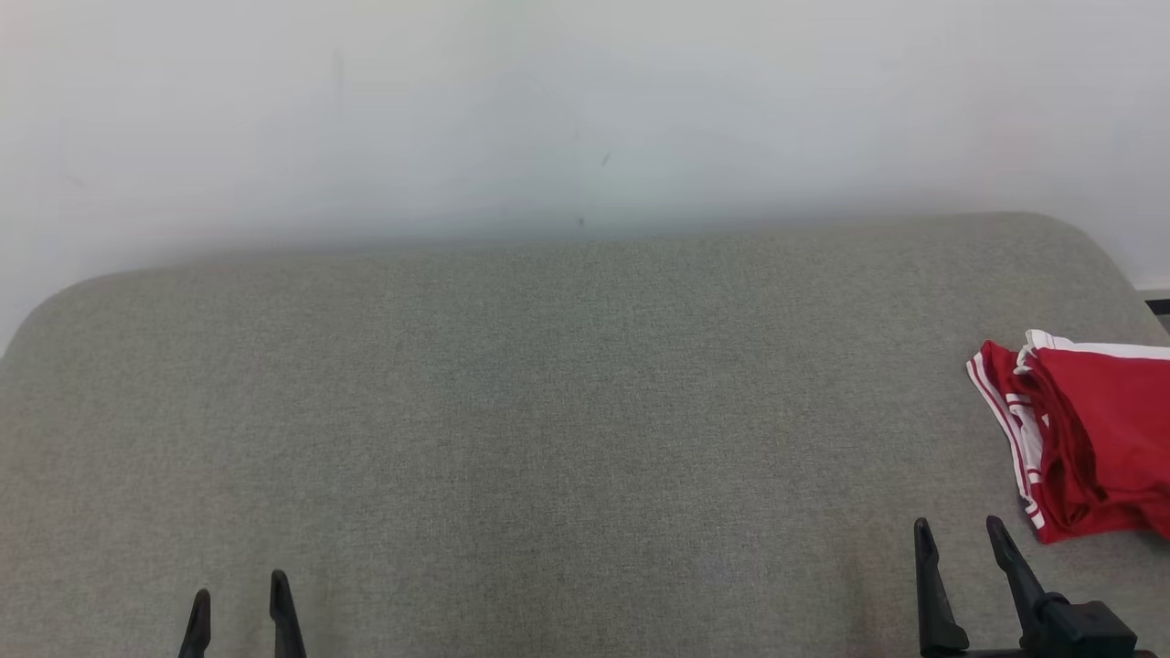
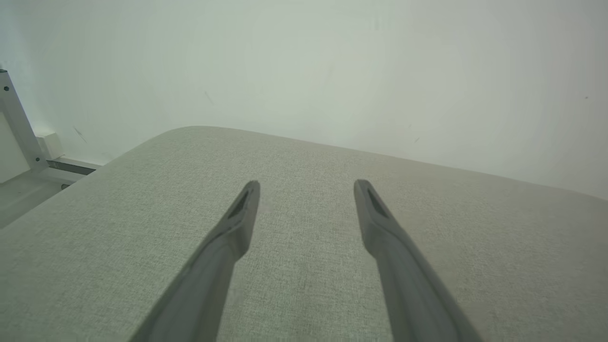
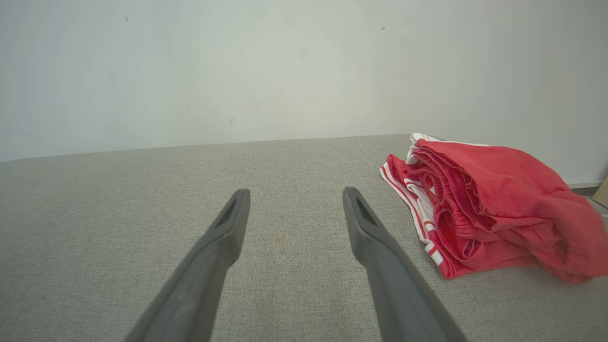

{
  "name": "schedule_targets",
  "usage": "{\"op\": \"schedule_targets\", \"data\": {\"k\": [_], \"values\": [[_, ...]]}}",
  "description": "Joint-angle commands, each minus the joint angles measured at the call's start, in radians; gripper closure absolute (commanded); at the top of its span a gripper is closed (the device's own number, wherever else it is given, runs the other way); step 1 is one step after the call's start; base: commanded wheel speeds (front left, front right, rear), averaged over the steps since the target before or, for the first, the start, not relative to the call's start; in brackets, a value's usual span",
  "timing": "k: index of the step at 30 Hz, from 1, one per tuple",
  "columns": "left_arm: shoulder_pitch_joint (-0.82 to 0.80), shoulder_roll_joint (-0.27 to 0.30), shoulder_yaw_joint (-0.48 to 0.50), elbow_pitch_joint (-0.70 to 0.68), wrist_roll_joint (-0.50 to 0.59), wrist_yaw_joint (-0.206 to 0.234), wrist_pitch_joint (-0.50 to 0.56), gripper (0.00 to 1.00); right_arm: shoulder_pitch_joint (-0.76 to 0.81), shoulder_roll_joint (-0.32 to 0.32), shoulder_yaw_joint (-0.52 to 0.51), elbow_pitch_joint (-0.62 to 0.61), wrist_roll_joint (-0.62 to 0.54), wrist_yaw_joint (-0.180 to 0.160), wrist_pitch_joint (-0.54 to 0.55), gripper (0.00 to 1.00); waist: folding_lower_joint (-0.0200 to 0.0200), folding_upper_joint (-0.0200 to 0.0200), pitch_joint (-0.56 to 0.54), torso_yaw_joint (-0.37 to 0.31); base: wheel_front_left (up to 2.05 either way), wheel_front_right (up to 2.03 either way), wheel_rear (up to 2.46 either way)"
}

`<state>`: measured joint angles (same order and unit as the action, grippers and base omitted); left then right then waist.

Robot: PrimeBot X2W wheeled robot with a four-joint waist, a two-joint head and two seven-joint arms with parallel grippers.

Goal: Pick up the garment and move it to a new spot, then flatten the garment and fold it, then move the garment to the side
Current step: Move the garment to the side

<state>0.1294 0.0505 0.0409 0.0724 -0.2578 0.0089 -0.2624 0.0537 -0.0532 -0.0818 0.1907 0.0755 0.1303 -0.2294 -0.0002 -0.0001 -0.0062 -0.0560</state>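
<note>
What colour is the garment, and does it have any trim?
Red garment with white stripes along its edges; the right wrist view shows it best.

The garment (image 1: 1092, 429) at my three o'clock is bright red, edged with white bands. Thin red and white stripes run along its folded side. The table (image 1: 548, 411) is a muted grey-green with a fine woven fleck all over, otherwise plain. The wall (image 1: 548, 110) at twelve o'clock is pale off-white with a few tiny dark specks. My left gripper (image 1: 239, 587) and my right gripper (image 1: 958, 523) look black from the head; from the wrists they read as matt dark grey. At nine o'clock in my left wrist view, a metal frame (image 2: 19, 123) is white.
</note>
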Motion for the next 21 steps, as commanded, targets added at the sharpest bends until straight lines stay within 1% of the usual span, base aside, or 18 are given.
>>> {"op": "schedule_targets", "data": {"k": [1,14,21], "values": [[0.018,0.0,0.009,0.007,-0.014,0.0,-0.003,0.0,0.011,0.003,0.002,0.006,-0.009,0.0,-0.009,0.0,0.0002,0.0001,-0.005,0.0,0.0,0.0,0.0],[0.037,0.0,0.023,0.025,-0.001,-0.01,-0.003,0.0,0.015,0.003,0.019,0.01,-0.018,0.0,-0.025,0.0,0.0002,0.0001,-0.011,0.006,0.0,0.0,0.0],[0.043,0.0,0.026,0.043,0.012,-0.025,-0.003,0.0,0.032,0.003,0.038,-0.004,-0.058,0.0,-0.035,0.0,0.0002,0.0001,-0.025,0.017,0.0,0.0,0.0]]}}
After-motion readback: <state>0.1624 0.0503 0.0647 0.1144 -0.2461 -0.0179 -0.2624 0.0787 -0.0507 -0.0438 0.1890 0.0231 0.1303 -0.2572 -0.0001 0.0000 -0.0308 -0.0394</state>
